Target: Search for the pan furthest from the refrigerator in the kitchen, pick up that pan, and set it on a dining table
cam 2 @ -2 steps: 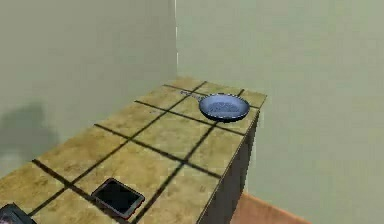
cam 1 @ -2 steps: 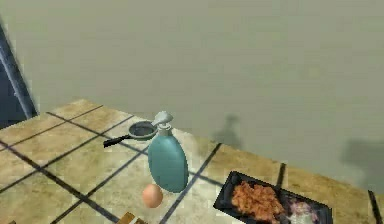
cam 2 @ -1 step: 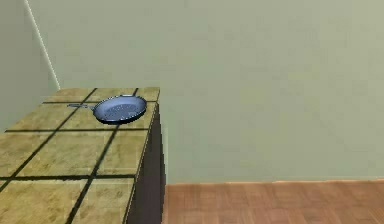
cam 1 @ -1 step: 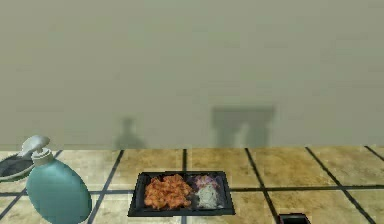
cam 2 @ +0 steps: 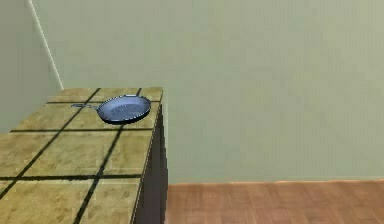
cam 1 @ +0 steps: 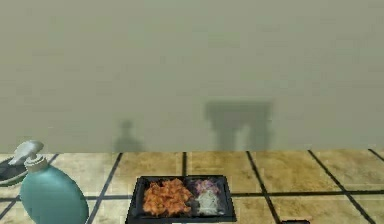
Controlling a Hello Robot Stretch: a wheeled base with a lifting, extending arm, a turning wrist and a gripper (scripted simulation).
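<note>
Lying on the tiled counter [cam 2: 60, 150] near its far corner, dark pan [cam 2: 123, 108], tool's state cannot be told

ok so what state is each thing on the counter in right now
pan: state cannot be told, lying on the tiled counter near its edge
black tray: lying flat, compartments filled with food
teal bottle: standing upright, top fitted
</note>
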